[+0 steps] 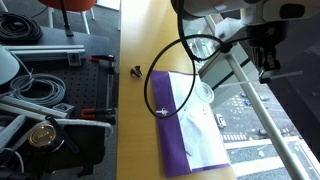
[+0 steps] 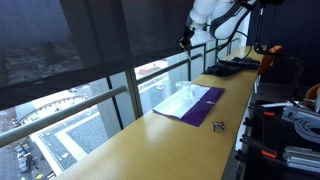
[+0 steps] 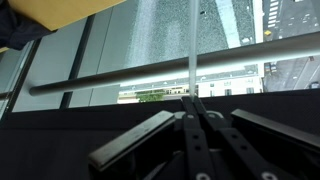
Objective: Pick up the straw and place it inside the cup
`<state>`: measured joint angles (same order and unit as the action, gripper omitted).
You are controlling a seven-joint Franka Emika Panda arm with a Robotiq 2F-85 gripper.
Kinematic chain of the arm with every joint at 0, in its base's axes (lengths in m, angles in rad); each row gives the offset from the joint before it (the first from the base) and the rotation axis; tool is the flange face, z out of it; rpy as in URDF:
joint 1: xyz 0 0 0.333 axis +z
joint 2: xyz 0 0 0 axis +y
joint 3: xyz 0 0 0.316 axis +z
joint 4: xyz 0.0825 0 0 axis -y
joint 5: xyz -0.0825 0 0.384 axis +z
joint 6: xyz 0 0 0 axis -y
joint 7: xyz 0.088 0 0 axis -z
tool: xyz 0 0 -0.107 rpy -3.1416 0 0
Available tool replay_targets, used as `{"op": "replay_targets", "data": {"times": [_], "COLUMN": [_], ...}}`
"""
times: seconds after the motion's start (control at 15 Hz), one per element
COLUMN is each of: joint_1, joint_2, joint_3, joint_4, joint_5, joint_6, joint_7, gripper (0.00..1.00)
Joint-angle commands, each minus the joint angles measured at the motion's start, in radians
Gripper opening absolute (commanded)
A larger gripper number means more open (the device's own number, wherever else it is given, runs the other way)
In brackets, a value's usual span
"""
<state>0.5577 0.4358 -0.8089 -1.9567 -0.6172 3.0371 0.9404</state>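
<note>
The cup (image 1: 204, 93) stands at the window-side edge of the cloth (image 1: 190, 125). It is too small to tell whether it sits on the white part or just beside it. Its clear wall shows little, and what lies inside cannot be made out.

The cloth is purple and white and lies flat on the table (image 1: 140, 120); it shows in both exterior views (image 2: 190, 100).

The gripper (image 3: 190, 112) holds the straw (image 3: 190, 60). In the wrist view the jaws are drawn almost together, and the thin pale straw runs straight out from between the fingertips, across the glass and the railing (image 3: 150, 75).

In both exterior views the gripper (image 1: 266, 68) (image 2: 185, 43) hangs raised near the window, well apart from the cup and off to the side of the cloth. The straw can just be picked out there as a thin pale line at the gripper.

A black cable (image 1: 149, 88) loops from the arm down over the cloth. A small black thing (image 1: 135, 70) (image 2: 218, 125) lies on the bare table, apart from the cloth. It is too small to identify.
</note>
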Motion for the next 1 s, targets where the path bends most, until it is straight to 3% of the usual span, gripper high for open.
{"op": "replay_targets", "data": {"times": [0.0, 0.27, 0.33, 0.4, 0.67, 0.93], "joint_1": [0.193, 0.412, 0.455, 0.480, 0.567, 0.600], "joint_2": [0.183, 0.428, 0.488, 0.543, 0.737, 0.837], "joint_3": [-0.272, -0.533, -0.559, -0.573, -0.547, -0.456], "joint_4": [0.042, -0.018, -0.053, -0.077, -0.195, -0.269], "joint_5": [-0.083, 0.030, 0.177, 0.238, 0.559, 0.864], "joint_6": [0.185, 0.341, 0.366, 0.389, 0.445, 0.471], "joint_7": [0.267, 0.442, 0.366, 0.376, 0.287, 0.113], "gripper": [0.00, 0.00, 0.00, 0.00, 0.00, 0.00]}}
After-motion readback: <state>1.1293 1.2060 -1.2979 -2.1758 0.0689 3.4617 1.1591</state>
